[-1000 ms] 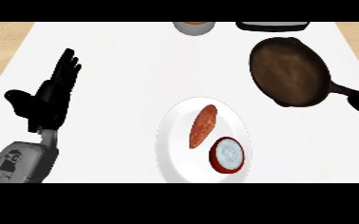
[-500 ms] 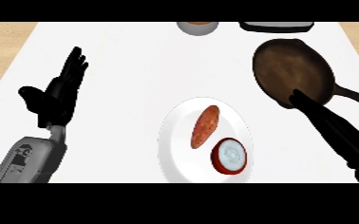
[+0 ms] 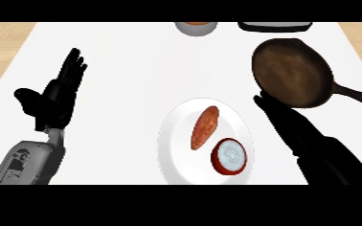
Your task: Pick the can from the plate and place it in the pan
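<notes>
The can (image 3: pixel 231 156) stands upright on the plate (image 3: pixel 173 143), at its lower right, w/ a reddish oblong food item (image 3: pixel 204 127) just left of it and up a bit. Nothing holds the can. The right hand (image 3: pixel 304 134) is just right of the plate, fingers straight and pointing up-left twd the pan (image 3: pixel 291 72); fingertips sit near the pan's lower rim. Hand is open, not touching the can. The pan is empty, up and right of the plate, handle running off to the right.

The left hand (image 3: pixel 53 98) rests open at the left side, fingers up, well apart from everything.

Step, as I judge it: approach, pre-grasp. Nothing picked yet. Next move prob calls for the right hand to swing left and down over the can, then curl round its sides w/o knocking the food item, lift, carry up-right to the pan.

Far edge: a bowl (image 3: pixel 196 27) and a dark tray-like thing (image 3: pixel 274 26), both cut off.
</notes>
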